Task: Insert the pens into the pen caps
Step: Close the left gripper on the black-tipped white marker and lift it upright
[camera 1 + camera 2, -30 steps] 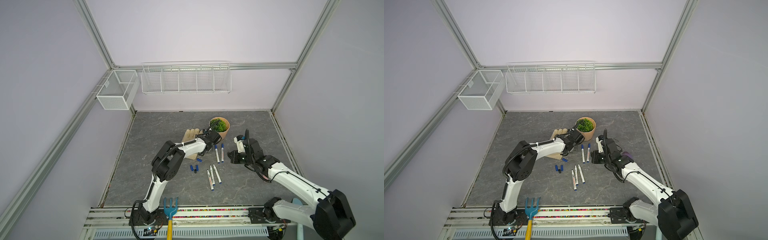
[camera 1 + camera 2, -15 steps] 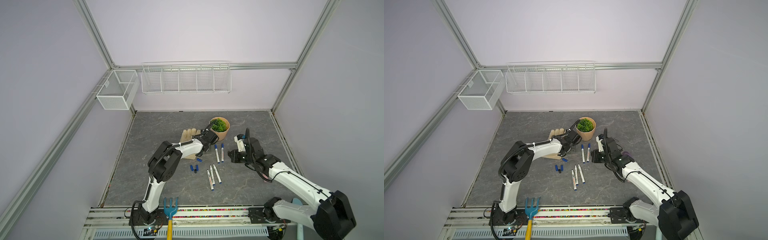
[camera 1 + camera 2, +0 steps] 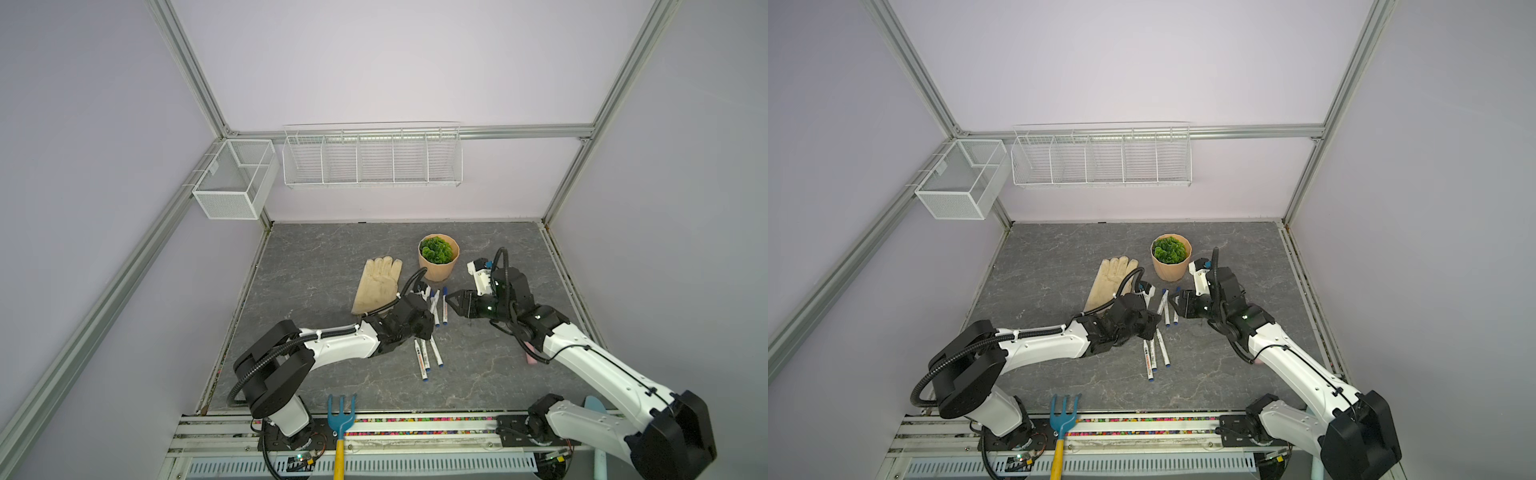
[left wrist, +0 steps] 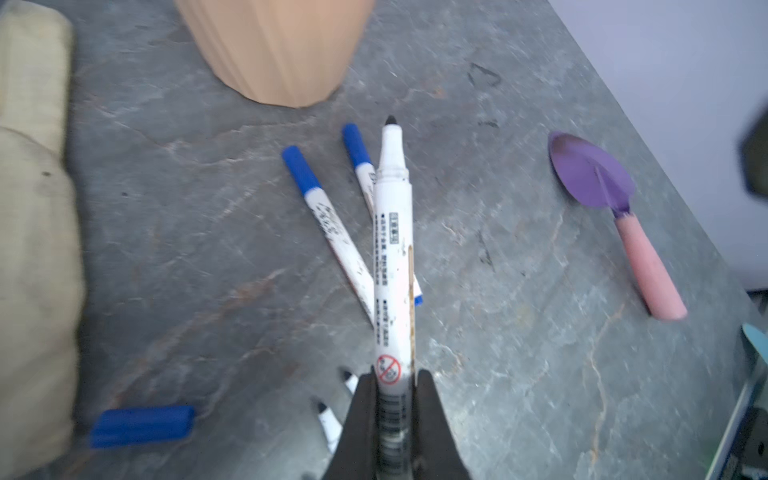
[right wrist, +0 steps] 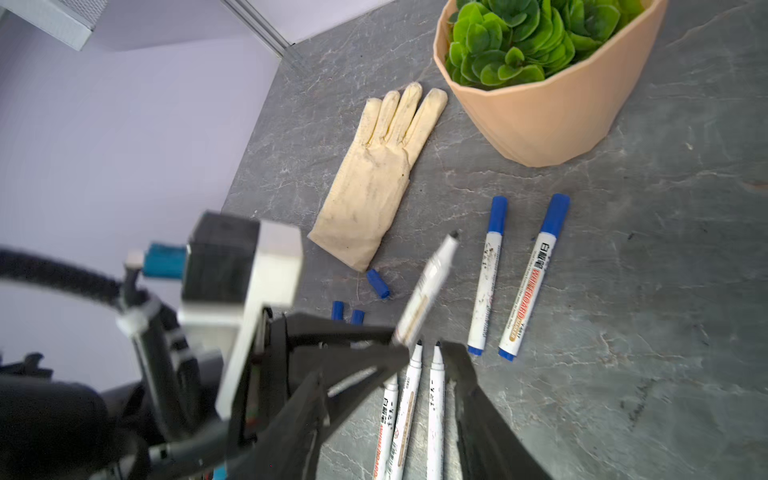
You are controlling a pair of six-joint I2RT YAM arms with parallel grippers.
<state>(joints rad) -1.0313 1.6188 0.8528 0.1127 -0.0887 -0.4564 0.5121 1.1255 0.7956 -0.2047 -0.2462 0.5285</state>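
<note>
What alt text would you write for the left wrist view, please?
The left end effector grips an uncapped white pen by its rear end, black tip toward a peach pot. On the grey table lie two blue-capped pens, a loose blue cap beside a cream glove, and a purple trowel.

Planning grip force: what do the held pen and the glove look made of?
The held pen: likely hard plastic, with a smooth white barrel, a printed label and brown stains. The glove: seemingly woven cloth, matte cream, creased and soiled.
</note>
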